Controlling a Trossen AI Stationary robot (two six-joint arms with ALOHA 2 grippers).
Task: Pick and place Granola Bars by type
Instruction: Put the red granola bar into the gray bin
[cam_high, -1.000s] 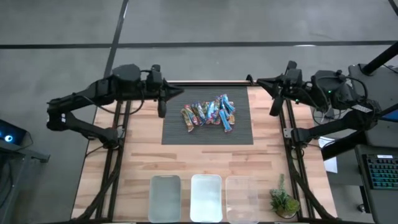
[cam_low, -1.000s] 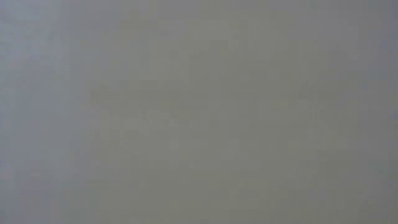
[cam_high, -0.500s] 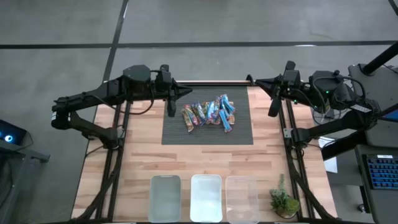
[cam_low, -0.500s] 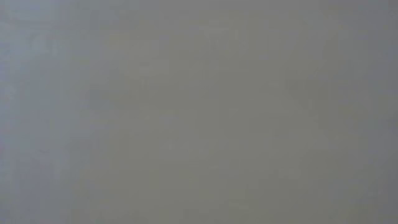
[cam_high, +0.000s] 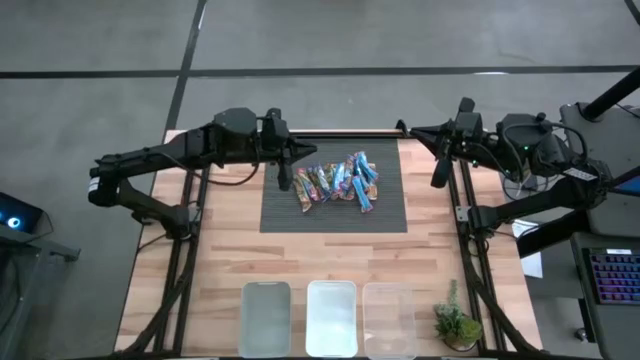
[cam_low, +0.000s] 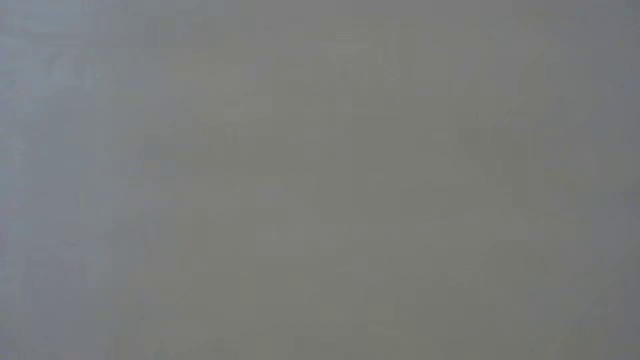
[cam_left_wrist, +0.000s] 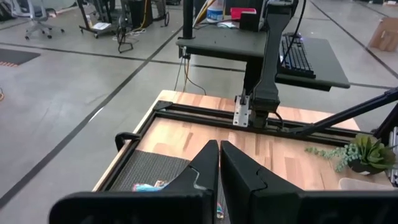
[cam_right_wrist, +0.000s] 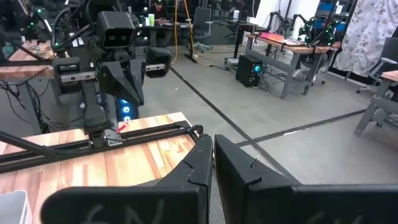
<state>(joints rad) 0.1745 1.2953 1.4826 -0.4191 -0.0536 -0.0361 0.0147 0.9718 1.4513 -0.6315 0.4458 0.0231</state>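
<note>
The granola bars (cam_high: 336, 184) are lying in a loose pile on the dark ribbed mat (cam_high: 334, 215), which is covering the far centre of the wooden bench (cam_high: 220, 260); taking the mat as a clock face seen from above, the pile is sitting toward 12 o'clock. The left gripper (cam_high: 283, 176) is hanging over the mat's 9 o'clock edge, just beside the nearest bar and apart from it, with its fingers (cam_left_wrist: 205, 165) pressing together and grasping nothing. The right gripper (cam_high: 438, 172) is waiting off the mat's 3 o'clock side, over the bench's right rail, well apart from the pile, and its fingers (cam_right_wrist: 200, 158) are likewise clenching on nothing. Three clear bins (cam_high: 331, 318) are standing in a row along the near edge of the bench, at 6 o'clock from the mat, side by side. A small green plant (cam_high: 456, 322) is standing just beside the rightmost bin, at its 3 o'clock. The low view is showing only a uniform grey field.
</note>
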